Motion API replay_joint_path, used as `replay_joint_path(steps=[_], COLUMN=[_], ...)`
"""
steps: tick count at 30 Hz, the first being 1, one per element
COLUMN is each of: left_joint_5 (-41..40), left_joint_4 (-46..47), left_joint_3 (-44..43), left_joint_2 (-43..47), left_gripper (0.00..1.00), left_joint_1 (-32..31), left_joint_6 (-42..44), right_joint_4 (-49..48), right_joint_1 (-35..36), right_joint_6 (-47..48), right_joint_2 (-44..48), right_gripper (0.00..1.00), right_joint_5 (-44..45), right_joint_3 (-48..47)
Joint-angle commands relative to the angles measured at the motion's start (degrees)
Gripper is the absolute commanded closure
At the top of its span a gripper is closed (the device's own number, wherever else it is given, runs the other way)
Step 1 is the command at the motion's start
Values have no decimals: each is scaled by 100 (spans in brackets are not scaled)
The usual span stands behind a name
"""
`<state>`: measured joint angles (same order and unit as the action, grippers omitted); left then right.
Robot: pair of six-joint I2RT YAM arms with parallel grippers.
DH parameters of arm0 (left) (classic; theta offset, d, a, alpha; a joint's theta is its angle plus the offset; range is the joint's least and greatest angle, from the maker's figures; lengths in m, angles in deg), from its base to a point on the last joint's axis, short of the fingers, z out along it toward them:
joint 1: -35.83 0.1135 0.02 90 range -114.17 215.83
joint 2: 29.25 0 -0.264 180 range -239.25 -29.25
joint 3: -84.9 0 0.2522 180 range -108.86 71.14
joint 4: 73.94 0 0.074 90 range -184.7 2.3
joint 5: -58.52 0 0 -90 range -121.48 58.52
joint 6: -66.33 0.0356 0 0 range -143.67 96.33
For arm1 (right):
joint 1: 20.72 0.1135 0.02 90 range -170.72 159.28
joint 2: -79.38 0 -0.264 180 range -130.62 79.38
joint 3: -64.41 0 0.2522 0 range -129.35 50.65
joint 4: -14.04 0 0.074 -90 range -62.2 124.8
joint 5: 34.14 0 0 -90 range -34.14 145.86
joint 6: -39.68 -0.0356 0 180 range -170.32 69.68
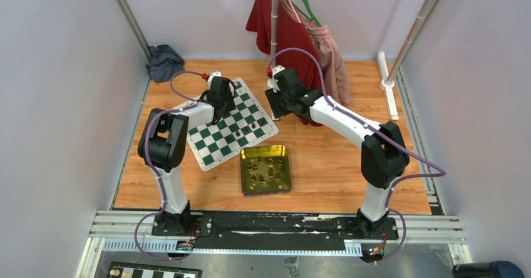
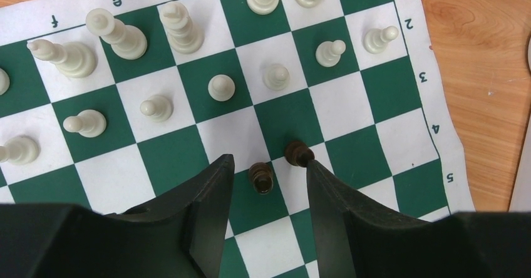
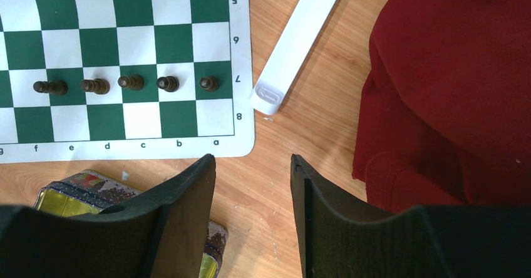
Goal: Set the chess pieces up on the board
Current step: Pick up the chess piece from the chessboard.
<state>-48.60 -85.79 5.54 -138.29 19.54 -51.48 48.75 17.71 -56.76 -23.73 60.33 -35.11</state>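
left wrist: left jaws spread around a dark pawn [image 2: 261, 178] (not touching it); right jaws spread, empty.

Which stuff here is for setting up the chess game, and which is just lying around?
For the job: board, cream pieces, dark pieces, tin holding more dark pieces.
Just lying about: red shirt, pink garment, green hanger, dark cloth bundle, white bar.

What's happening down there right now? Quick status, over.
Left gripper open, straddling a dark pawn on the board. Right gripper open, empty, beside the board. More pieces sit in tin. Second pawn crowds one finger.
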Motion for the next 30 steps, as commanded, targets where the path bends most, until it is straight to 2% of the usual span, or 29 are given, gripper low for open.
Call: replay_joint_path(steps=[1, 30], left_joint_5=[-71, -67], left_joint_4=[0, 103], left_joint_3=[170, 237], left_joint_2=[156, 191], left_gripper=[48, 49], left_joint_1=[48, 47], left_joint_6=[38, 127], right_joint_4=[15, 23], right_joint_1=[-68, -65], right_joint_6=[-54, -46], right_joint_2=[-121, -189], right_gripper=[48, 48], right_joint_5=[10, 1], right_joint_3=[-185, -222])
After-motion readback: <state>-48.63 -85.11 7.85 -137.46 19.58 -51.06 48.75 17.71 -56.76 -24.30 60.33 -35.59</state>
